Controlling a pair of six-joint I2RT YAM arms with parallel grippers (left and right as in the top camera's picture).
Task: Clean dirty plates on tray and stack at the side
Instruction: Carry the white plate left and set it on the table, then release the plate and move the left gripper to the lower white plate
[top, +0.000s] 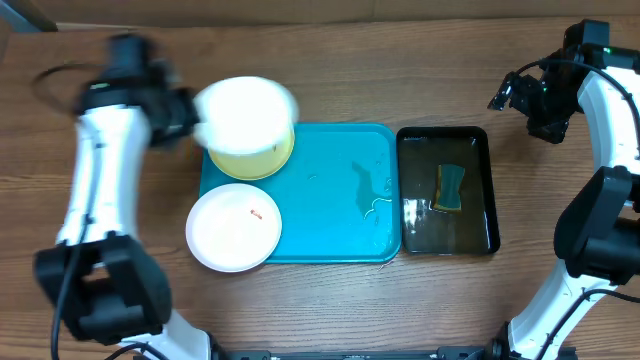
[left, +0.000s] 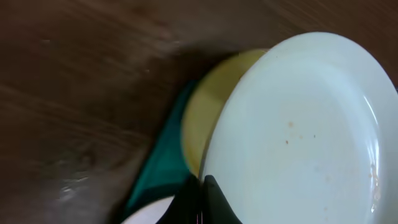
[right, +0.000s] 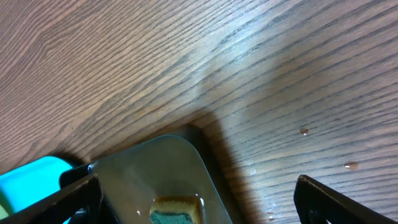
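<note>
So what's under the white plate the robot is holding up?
The yellow-green plate, sitting on the blue tray. Only one edge peeks out; the white plate covers the rest, so any dirt there is hidden.

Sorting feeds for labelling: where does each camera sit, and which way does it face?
Overhead: above the table, facing down on the tray and black tray; both arms show.
Left wrist: behind the left gripper, facing its gripped white plate; one finger shows.
Right wrist: behind the open right gripper, facing the sponge; both fingers show.
Shared: overhead also sees plate and sponge.
</note>
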